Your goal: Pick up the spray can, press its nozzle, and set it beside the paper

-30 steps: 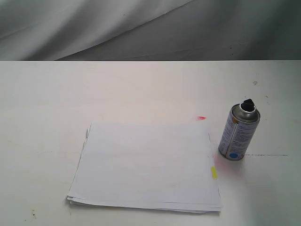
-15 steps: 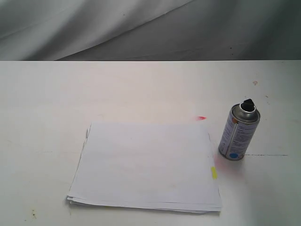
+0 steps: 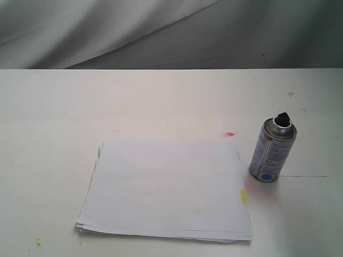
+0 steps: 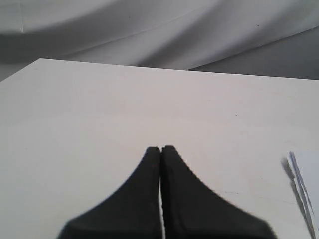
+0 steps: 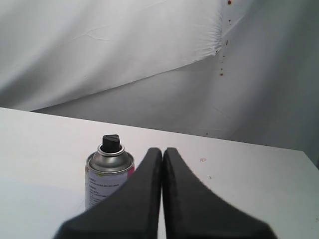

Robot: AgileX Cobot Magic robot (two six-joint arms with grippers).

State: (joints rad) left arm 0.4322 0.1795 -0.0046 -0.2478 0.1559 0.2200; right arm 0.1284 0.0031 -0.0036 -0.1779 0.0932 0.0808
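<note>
Silver and shiny, the spray can (image 3: 272,154) stands straight up on the right side of the white table (image 3: 161,101) in the exterior view. Its black nozzle (image 3: 282,116) sits on top. The paper (image 3: 169,187) lies flat just to the left of the can, with a small gap between them. No arm shows here.

In the left wrist view, the left gripper (image 4: 160,148) has its two black fingers pressed together with nothing between them. Only bare table lies ahead of it. An edge of the paper (image 4: 304,184) peeks in. The can is not in this picture at all.

In the right wrist view, the right gripper (image 5: 162,149) is squeezed together too and holds nothing. The can (image 5: 108,181) stands close ahead of it, a little off to one side of the fingers. The nozzle (image 5: 110,141) shows on top.

So the right arm looks like the nearer one. I think it must spread its fingers first, then line up and come at the can from the side, because the can's long way goes up and down.
</note>
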